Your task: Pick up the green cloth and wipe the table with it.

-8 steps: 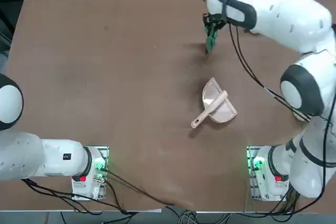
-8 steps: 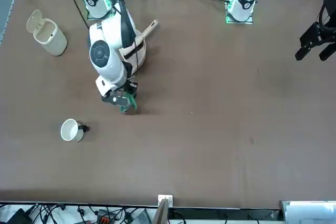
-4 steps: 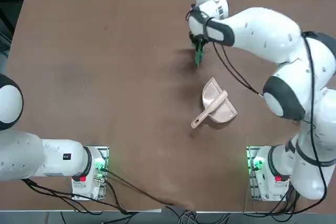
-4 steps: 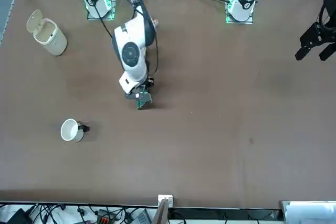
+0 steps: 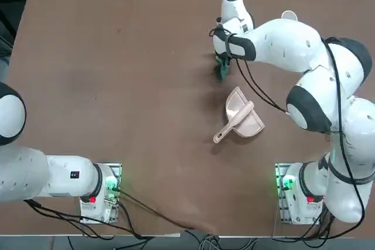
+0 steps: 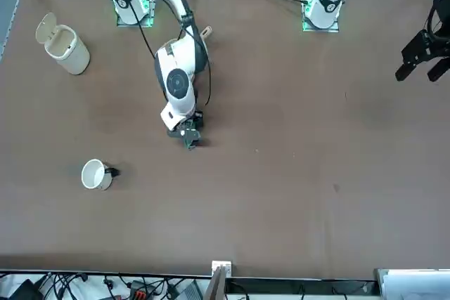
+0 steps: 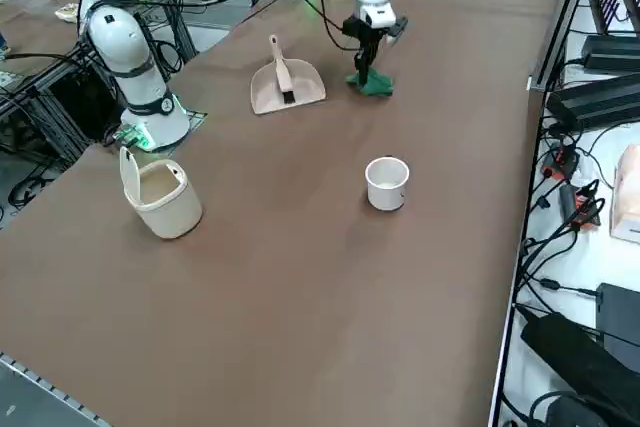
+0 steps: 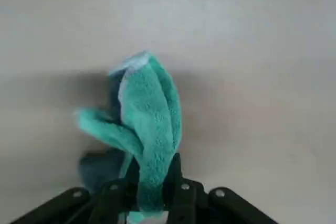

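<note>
We see the right gripper (image 8: 149, 192) with jaws clamped on the green cloth (image 8: 147, 124), which hangs down onto the bench (image 5: 117, 86) beside the pink dustpan (image 5: 240, 118). No writing is readable.

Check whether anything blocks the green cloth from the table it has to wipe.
Nothing visible does. The right end effector is shut on the green cloth, whose lower end reaches the table. The dustpan lies apart, nearer the robot.
</note>
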